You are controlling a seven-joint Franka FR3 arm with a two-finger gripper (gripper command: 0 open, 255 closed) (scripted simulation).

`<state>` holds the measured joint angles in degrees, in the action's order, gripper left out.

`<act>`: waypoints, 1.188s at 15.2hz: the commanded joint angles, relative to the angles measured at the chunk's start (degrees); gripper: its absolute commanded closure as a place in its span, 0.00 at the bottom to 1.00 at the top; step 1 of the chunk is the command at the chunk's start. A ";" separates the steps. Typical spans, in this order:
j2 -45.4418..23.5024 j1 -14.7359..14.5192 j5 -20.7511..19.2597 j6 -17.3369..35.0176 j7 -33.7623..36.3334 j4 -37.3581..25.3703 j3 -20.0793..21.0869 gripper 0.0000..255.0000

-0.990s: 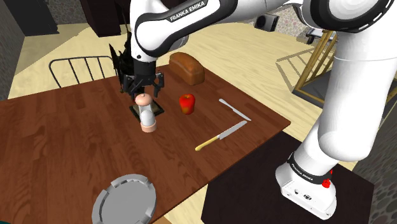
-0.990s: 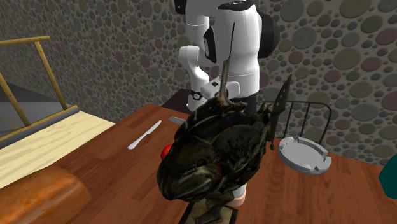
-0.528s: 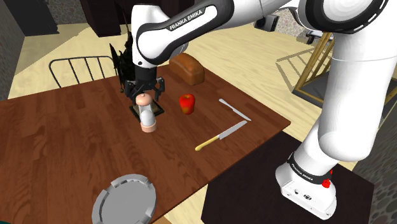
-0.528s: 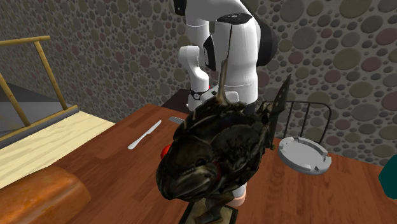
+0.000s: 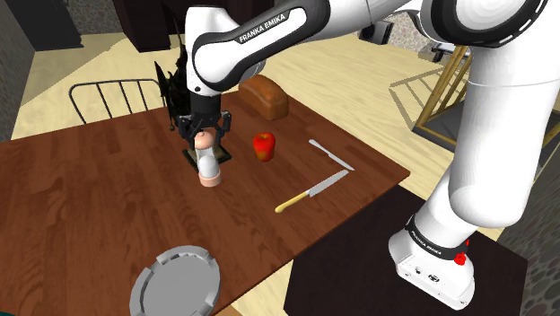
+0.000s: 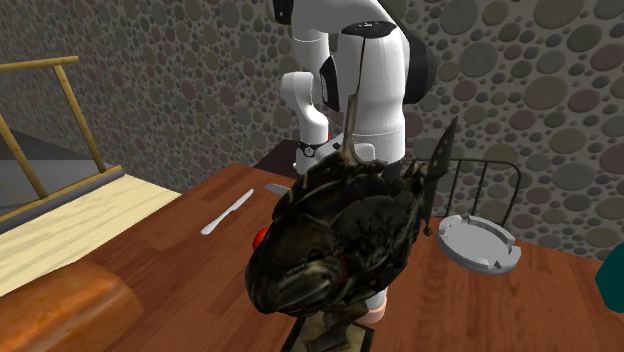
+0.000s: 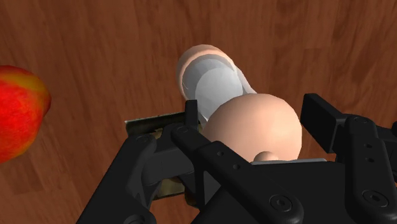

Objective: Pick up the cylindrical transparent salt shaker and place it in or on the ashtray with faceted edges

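fingers (image 7: 326,121) apart, flanking top of salt shaker (image 5: 208,162) standing upright on table (image 5: 99,202)

Salt shaker (image 5: 208,160): peach cap and base, pale grey body. Ashtray (image 5: 175,256): plain grey. Apple (image 5: 263,145): red, yellow-flecked. Desk (image 5: 90,197): reddish-brown wood grain. Wall (image 6: 180,90): grey, pebble-patterned.

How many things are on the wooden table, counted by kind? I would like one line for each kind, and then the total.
Knives: 2 (white knife, yellow-handled knife)
Apple: 1
Bread loaf: 1
Salt shaker: 1
Ashtray: 1
Fish figure: 1
Teal object: 1
Total: 8
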<state>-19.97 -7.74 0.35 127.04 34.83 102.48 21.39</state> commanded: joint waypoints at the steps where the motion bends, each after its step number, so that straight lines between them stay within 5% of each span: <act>1: -0.01 0.01 -0.01 -0.01 0.01 0.01 -0.02 1.00; 18: 3.33 0.38 1.06 -8.85 0.12 -5.69 0.49 1.00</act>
<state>-16.47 -7.26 1.52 119.01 34.79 97.81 21.88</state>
